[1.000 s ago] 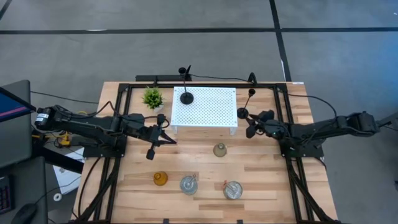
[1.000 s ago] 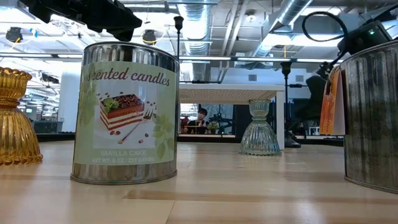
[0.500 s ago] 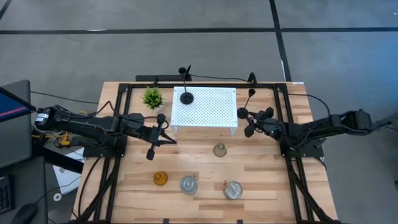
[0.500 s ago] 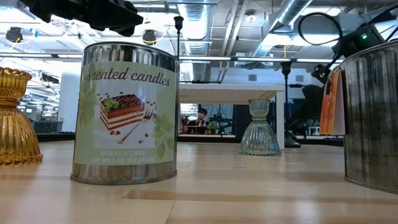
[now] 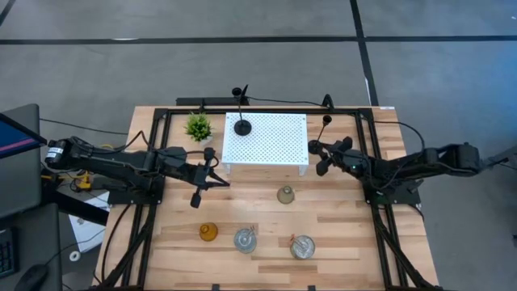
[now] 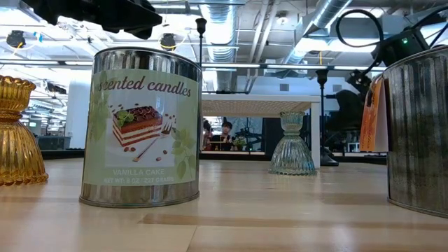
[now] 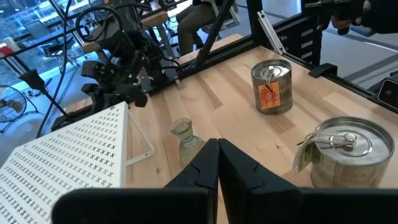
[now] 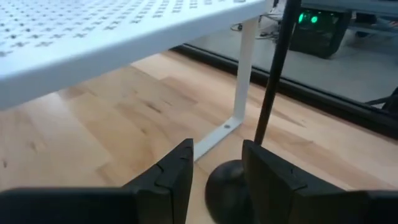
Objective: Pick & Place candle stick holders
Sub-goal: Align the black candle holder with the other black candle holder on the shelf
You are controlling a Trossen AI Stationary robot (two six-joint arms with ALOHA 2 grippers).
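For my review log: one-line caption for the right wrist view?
Right pincer open, lined up on the black candlestick standing beside the white stand's leg.

Bright, even overhead light, soft shadows; nearest low-view objects blur, wrist foregrounds soft.

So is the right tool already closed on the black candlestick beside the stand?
No, in the right wrist view the right tool stands open, with the black candlestick's base between its fingers but not gripped.
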